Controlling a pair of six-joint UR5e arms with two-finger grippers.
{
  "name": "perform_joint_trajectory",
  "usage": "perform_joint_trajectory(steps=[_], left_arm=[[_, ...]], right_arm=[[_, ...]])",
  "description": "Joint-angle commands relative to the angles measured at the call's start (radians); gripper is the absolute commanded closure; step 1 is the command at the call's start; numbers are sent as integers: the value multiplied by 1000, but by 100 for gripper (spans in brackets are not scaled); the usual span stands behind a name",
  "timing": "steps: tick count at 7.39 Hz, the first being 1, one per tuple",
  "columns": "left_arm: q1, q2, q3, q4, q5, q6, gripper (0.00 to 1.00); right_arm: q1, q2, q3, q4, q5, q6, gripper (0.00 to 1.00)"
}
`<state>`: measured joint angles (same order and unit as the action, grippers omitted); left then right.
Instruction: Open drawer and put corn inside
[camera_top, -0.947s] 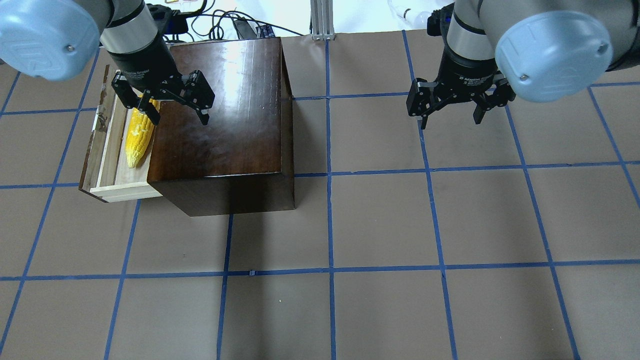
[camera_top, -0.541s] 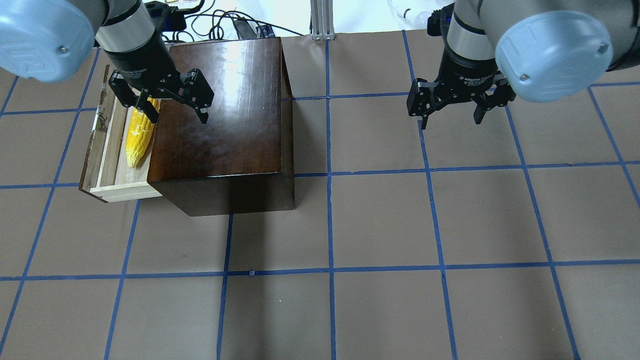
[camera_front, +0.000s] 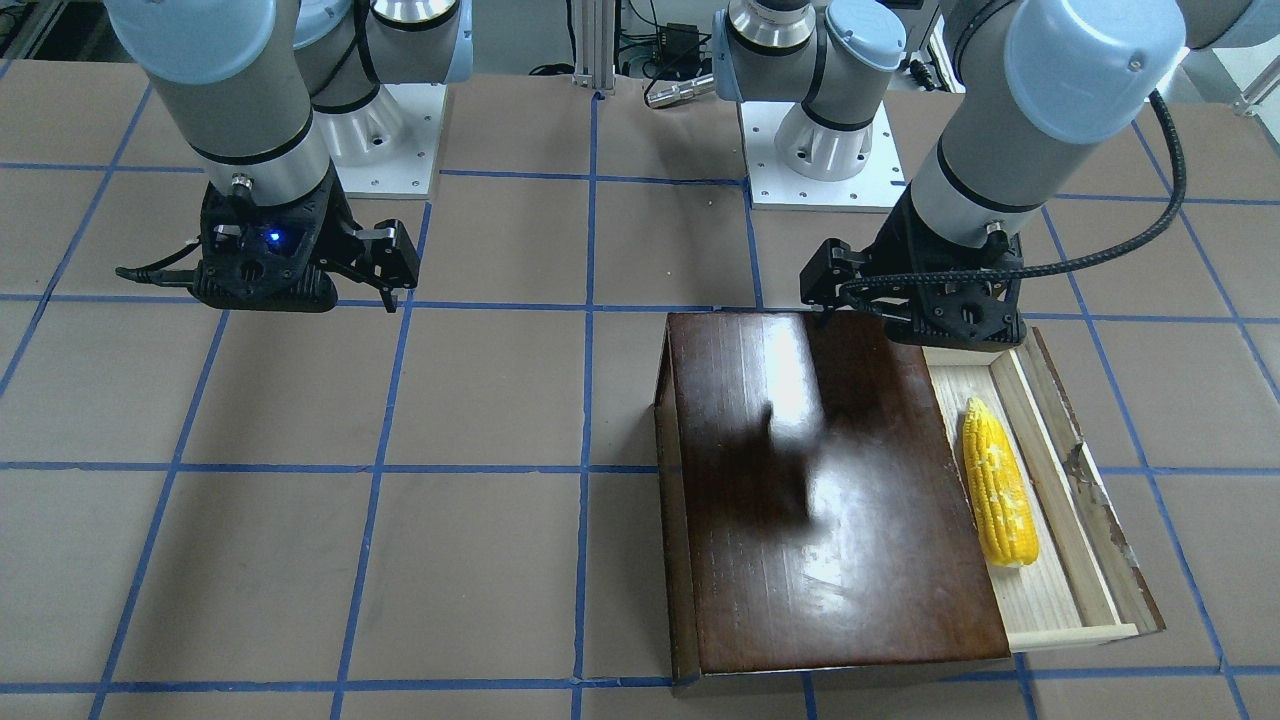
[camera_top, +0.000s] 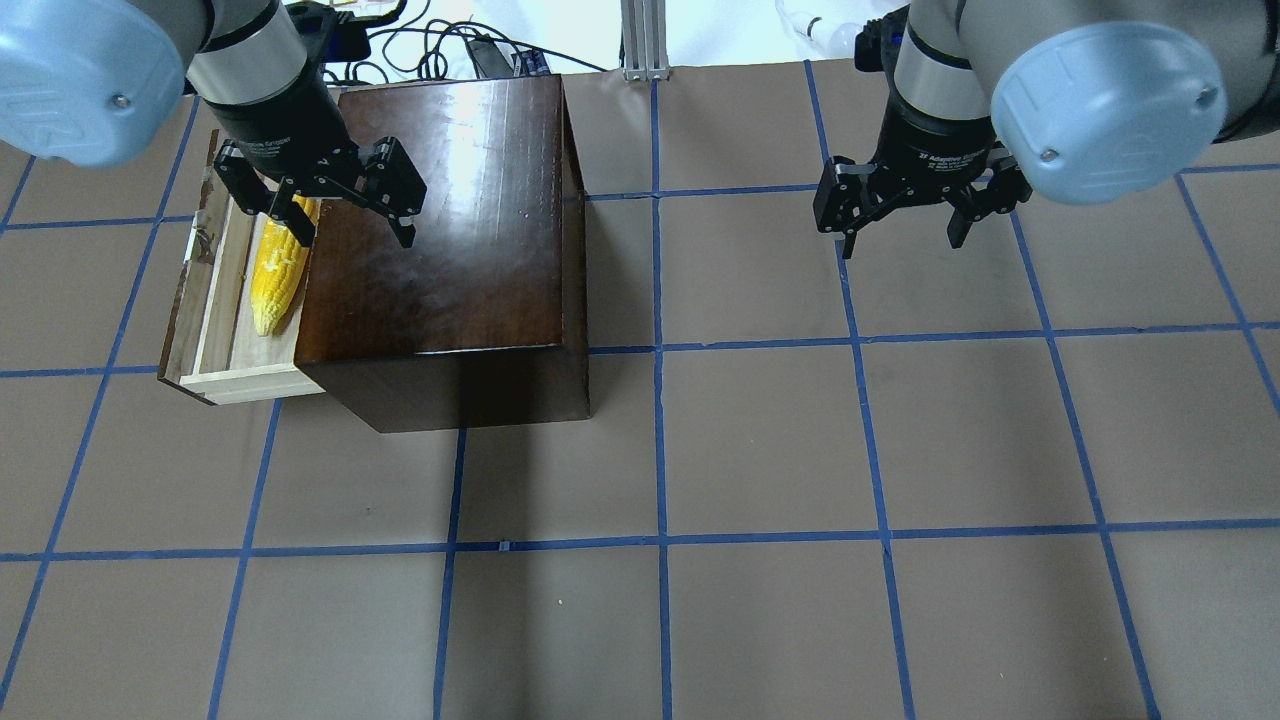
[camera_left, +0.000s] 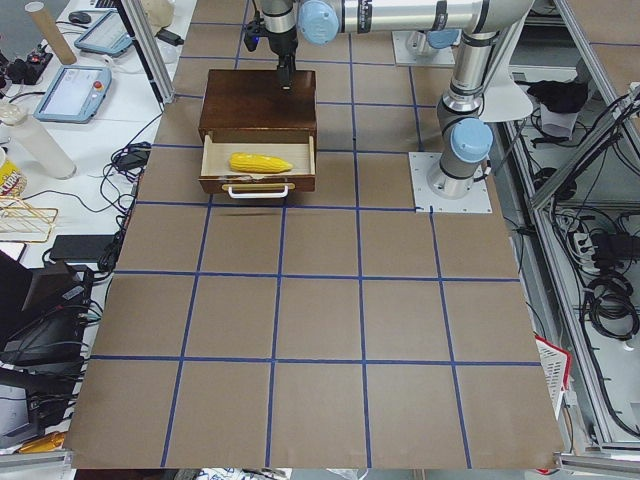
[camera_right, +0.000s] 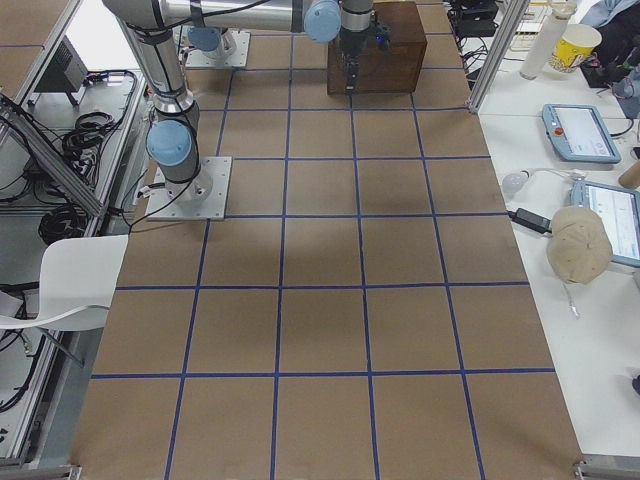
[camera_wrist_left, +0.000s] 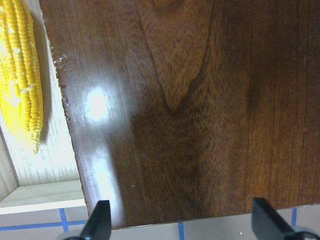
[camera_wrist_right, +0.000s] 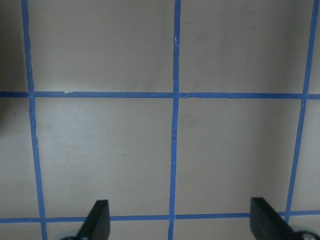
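The dark-brown box (camera_top: 440, 220) stands at the table's far left. Its drawer (camera_top: 255, 383) is pulled out to the left, its pale wood tray showing. The yellow corn (camera_top: 277, 275) lies flat inside the drawer, along its length; it also shows in the front-facing view (camera_front: 998, 485) and at the left edge of the left wrist view (camera_wrist_left: 22, 70). My left gripper (camera_top: 356, 238) is open and empty, hovering over the box's top by the drawer side. My right gripper (camera_top: 900, 242) is open and empty above bare table.
Cables and an aluminium post (camera_top: 645, 40) sit at the table's far edge behind the box. The arm bases (camera_front: 820, 150) stand at the robot's side. Blue tape lines grid the brown table (camera_top: 760, 450).
My left gripper has barely moved, still open. The corn, the drawer and the right arm have not moved.
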<state>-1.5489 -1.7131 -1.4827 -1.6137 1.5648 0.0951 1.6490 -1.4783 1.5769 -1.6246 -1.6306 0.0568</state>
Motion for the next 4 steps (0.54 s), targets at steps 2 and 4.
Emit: perform_joint_trajectory(steps=[2,4], left_arm=[[0,10,1,-2,-3,0,0],[0,13,-1,-2,4,0,0]], right_arm=[[0,0,0,-1,0,0,0],[0,0,0,0,0,0,0]])
